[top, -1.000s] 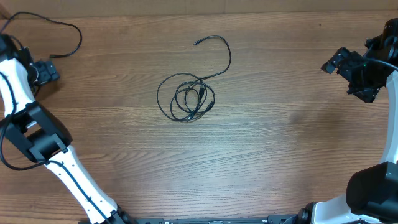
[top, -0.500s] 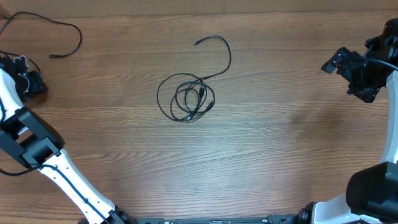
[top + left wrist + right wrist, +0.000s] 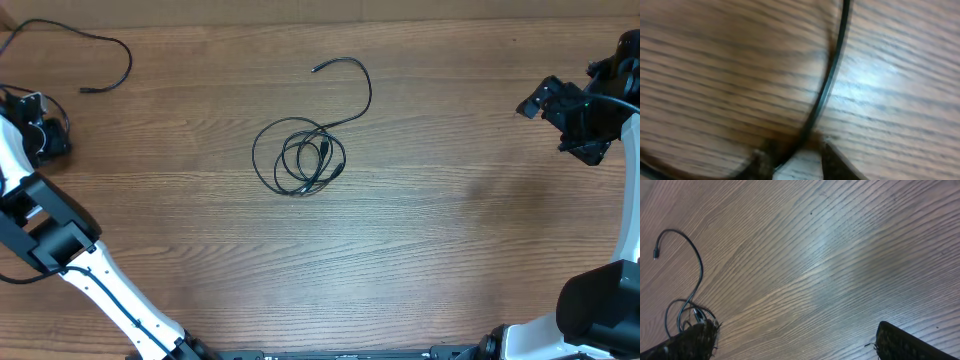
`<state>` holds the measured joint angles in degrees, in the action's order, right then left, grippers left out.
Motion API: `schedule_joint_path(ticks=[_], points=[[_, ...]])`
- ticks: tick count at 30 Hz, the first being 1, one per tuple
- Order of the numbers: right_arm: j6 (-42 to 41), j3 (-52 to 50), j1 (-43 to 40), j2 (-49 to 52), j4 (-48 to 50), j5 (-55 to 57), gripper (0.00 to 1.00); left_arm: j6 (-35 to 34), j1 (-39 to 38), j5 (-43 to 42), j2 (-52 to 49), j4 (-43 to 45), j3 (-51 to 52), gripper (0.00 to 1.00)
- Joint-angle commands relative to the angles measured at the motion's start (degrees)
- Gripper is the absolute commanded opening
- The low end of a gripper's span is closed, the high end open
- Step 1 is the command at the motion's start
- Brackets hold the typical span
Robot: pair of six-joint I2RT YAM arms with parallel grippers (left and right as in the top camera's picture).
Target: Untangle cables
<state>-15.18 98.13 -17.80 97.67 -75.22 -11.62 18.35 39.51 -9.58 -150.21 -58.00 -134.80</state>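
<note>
The tangle of cables (image 3: 300,155) lies coiled at the table's middle, one tail (image 3: 352,70) curving up and back. In the right wrist view the tangle (image 3: 690,311) shows at the lower left. A separate black cable (image 3: 118,52) snakes along the far left corner. My left gripper (image 3: 48,130) is low at the table's left edge. Its blurred wrist view shows a thin black cable (image 3: 827,85) running down into the narrow gap of the left gripper (image 3: 797,162). My right gripper (image 3: 545,128) hangs wide open at the far right, and the right gripper (image 3: 797,345) holds nothing.
The wooden table (image 3: 450,250) is bare in front and to the right of the tangle. My left arm (image 3: 50,235) stands along the left side, and my right arm (image 3: 600,300) stands at the right front corner.
My left gripper has shifted slightly toward the table's front edge, and its jaws have narrowed. The cables and the right arm have not moved.
</note>
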Motion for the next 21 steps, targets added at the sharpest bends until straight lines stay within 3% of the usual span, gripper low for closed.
schedule_joint_path(ticks=[1, 2, 8, 15, 21], points=[[0.2, 0.1, 0.0, 0.1, 0.1, 0.0, 1.00, 1.0, -0.2, -4.1, -2.3, -2.9, 2.6, 0.12], [0.2, 0.1, 0.0, 0.1, 0.1, 0.0, 1.00, 0.8, -0.3, -6.0, -2.3, -3.6, 2.6, 0.04], [0.2, 0.1, 0.0, 0.1, 0.1, 0.0, 1.00, -7.5, -1.0, -24.3, -1.7, -1.9, 2.3, 0.04], [0.2, 0.1, 0.0, 0.1, 0.1, 0.0, 1.00, -38.3, -4.2, -49.5, -1.6, 15.8, 0.0, 0.04], [0.2, 0.1, 0.0, 0.1, 0.1, 0.0, 1.00, -53.5, -9.9, -53.2, -1.6, 29.0, -3.4, 0.04]])
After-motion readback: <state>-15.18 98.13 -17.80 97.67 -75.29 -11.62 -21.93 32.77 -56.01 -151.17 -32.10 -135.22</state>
